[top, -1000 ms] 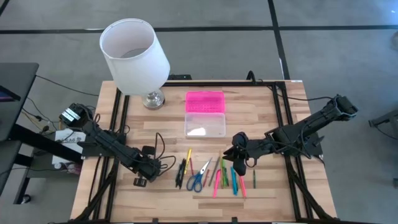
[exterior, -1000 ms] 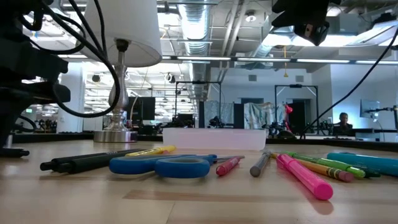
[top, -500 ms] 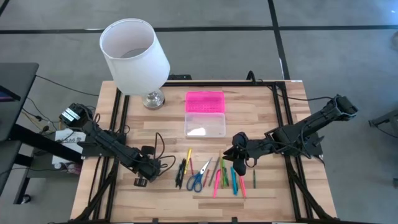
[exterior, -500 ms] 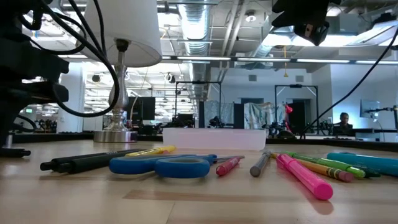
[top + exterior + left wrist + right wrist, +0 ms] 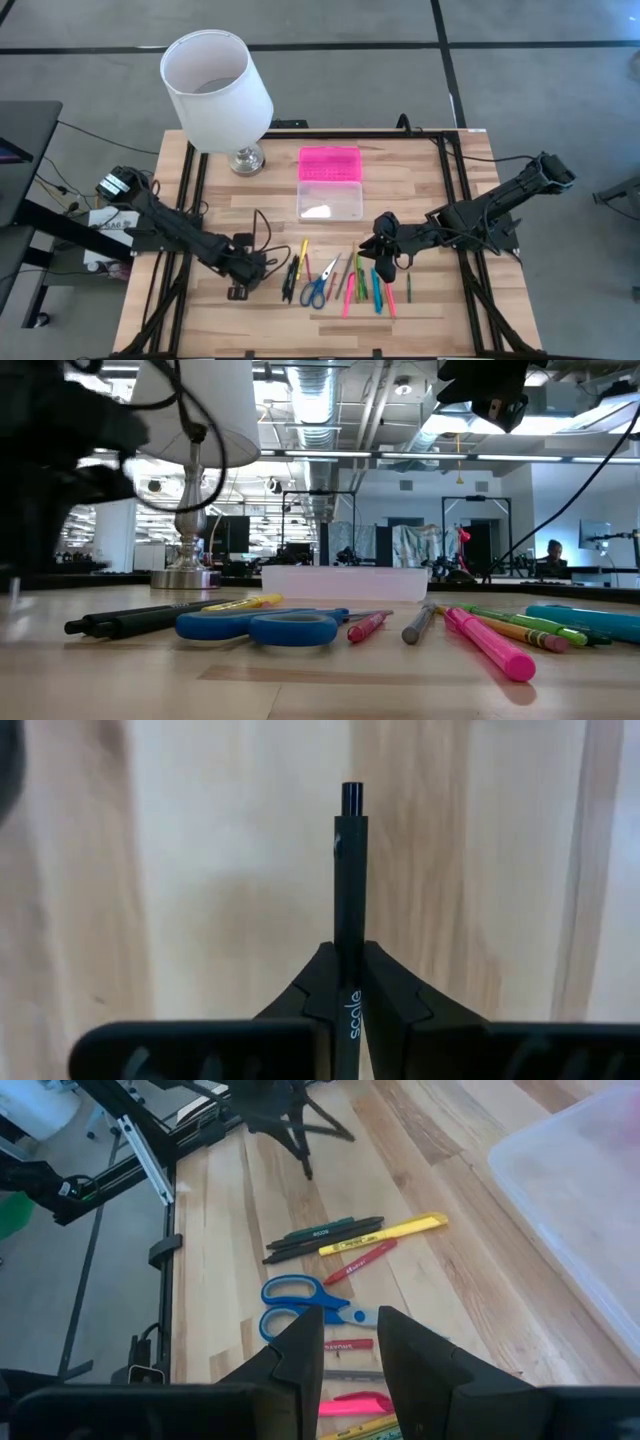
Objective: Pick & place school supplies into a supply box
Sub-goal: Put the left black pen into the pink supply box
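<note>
My left gripper [image 5: 240, 288] hangs over the table's near left part, pointing steeply down, shut on a black pen [image 5: 348, 870]. The other school supplies lie in a row near the front edge: black pens [image 5: 291, 275], a yellow one [image 5: 304, 258], blue-handled scissors [image 5: 318, 288], and pink, green and blue markers [image 5: 370, 285]. My right gripper [image 5: 385, 262] hovers open above the markers, nothing between its fingers [image 5: 350, 1342]. The supply box stands open behind the row, its clear base [image 5: 329, 200] near, its pink lid [image 5: 329, 163] far. My left gripper pinches the black pen's barrel [image 5: 349, 982] between its two fingers. The fingers come from above, pointing down, and the pen lies level across them. Its free end [image 5: 350, 792] sticks out well to one side of the fingertips, above the wood.
A white lampshade [image 5: 215, 85] on a metal foot [image 5: 246, 160] stands at the far left of the table. Black frame rails run along both sides [image 5: 190, 200]. Bare wood lies between the box and the row of supplies. Cables trail off my left arm [image 5: 262, 240].
My left gripper has risen and gone a little toward the table's right edge, rolling slightly. The black pen that lay on the wood at the table's left has come up with it, clear of the table. My right gripper has kept still.
</note>
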Controlling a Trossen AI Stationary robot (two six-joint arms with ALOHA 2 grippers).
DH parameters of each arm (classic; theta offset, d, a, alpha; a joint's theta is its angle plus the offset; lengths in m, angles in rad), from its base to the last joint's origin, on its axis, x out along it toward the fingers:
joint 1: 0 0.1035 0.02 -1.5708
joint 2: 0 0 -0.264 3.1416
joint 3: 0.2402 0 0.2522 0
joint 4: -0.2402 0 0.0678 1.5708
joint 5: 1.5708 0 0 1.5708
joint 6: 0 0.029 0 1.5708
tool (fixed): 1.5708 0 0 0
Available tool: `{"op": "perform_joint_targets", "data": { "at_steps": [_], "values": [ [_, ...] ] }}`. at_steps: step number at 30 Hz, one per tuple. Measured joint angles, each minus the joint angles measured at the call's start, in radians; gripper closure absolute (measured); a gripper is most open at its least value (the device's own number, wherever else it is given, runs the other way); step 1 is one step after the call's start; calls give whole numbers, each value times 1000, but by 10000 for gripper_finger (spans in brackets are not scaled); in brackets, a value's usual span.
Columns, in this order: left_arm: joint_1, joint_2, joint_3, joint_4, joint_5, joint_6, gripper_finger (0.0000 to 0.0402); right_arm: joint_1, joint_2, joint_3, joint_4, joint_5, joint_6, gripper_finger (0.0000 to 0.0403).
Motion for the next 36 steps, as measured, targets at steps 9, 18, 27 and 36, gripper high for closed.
{"op": "perform_joint_targets", "data": {
  "at_steps": [9,18,27,36],
  "values": [
    [202,-1,161,-11,-120,113,387,3,0,0,0,-2,-1,312],
    [470,-2,226,253,-139,411,389,3,0,0,0,-3,-26,312],
    [603,29,227,469,-73,538,388,-14,0,0,1,-1,-30,312],
    [622,244,349,505,-18,575,388,-53,0,0,6,-3,-29,312]
  ]
}}
